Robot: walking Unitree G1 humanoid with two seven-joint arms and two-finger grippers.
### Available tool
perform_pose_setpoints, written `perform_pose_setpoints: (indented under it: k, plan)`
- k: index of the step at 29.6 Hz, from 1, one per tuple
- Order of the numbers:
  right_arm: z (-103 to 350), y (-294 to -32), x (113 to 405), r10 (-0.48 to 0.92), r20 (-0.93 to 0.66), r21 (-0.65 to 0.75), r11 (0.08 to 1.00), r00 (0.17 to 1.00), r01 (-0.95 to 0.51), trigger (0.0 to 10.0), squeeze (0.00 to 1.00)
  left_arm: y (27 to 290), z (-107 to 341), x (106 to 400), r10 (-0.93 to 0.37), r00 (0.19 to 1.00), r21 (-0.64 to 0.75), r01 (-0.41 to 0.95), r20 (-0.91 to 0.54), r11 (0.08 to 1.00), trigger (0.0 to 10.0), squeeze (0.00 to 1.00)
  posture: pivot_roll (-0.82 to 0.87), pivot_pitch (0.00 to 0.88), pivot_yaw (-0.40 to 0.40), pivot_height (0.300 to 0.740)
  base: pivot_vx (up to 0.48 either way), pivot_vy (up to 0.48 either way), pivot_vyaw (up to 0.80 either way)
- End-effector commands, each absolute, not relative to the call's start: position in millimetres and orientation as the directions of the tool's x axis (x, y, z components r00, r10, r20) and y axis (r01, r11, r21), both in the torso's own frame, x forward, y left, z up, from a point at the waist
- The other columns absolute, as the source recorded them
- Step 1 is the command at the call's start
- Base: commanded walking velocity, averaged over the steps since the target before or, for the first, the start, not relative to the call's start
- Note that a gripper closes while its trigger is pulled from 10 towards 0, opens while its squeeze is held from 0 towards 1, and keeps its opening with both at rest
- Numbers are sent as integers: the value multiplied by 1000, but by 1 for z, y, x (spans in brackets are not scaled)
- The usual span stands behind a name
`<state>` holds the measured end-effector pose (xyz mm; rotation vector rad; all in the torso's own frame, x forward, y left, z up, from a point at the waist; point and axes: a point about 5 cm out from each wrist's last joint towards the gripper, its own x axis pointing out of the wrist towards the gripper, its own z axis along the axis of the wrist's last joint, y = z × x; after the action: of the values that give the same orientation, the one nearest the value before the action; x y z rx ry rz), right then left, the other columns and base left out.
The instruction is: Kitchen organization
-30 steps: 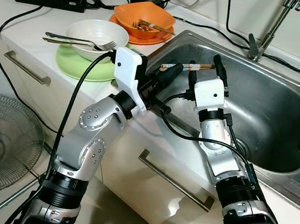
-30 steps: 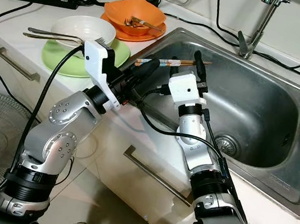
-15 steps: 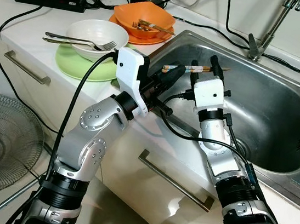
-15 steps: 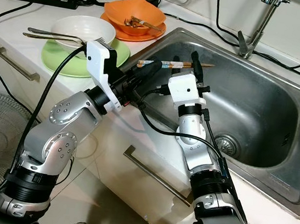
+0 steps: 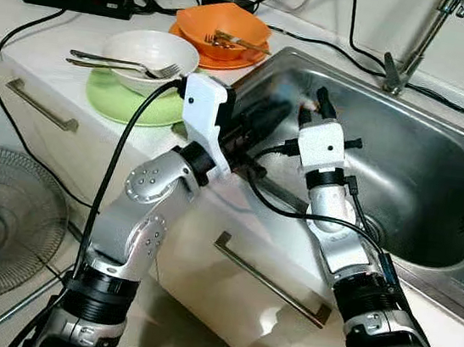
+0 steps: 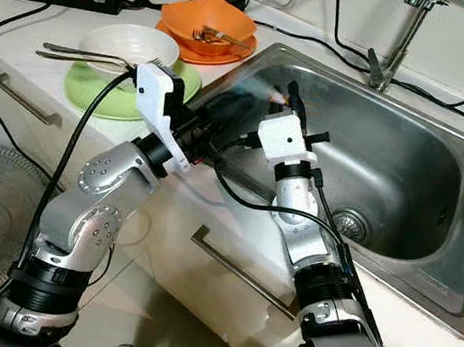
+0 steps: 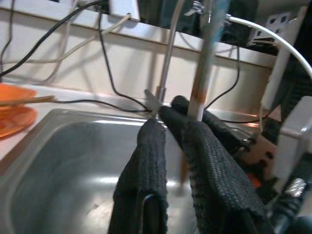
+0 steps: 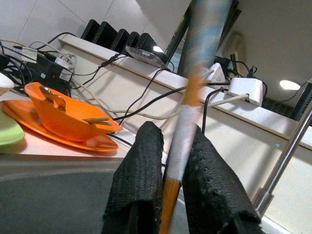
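I see the stainless steel sink basin (image 5: 435,192) set into the white countertop (image 5: 29,27), its steel tap (image 5: 410,52) at the far rim. Near the counter's front edge sits a green plate (image 5: 126,101) carrying a white bowl (image 5: 150,50) with metal cutlery (image 5: 122,64) laid across it; behind it, toward the back edge, an orange bowl (image 5: 225,31) rests on an orange plate. Both arms meet over the sink's near left corner. My left gripper (image 7: 168,141) has its black fingers close together, and I cannot tell whether they pinch the sticks. My right gripper (image 8: 170,161) pinches the pair of wooden chopsticks with pale blue wrapped ends (image 8: 187,112), which stand steeply between its fingers, blurred above the basin.
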<state>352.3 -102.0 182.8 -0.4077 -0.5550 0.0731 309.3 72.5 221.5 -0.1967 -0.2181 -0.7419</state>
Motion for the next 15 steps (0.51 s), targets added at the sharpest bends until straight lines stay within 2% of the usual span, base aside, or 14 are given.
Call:
perform_pose_setpoints:
  k: [1, 15]
  plan:
    - [178, -106, 352, 154, 488, -376, 925, 859, 48, 0, 0, 71, 220, 309, -647, 719, -103, 685, 256, 721, 10000, 1000, 130, 82, -25, 740, 0, 0, 0]
    - [178, -106, 352, 150, 490, -370, 928, 859, 49, 0, 0, 72, 224, 309, -632, 724, -104, 676, 278, 729, 10000, 1000, 129, 80, -25, 740, 0, 0, 0]
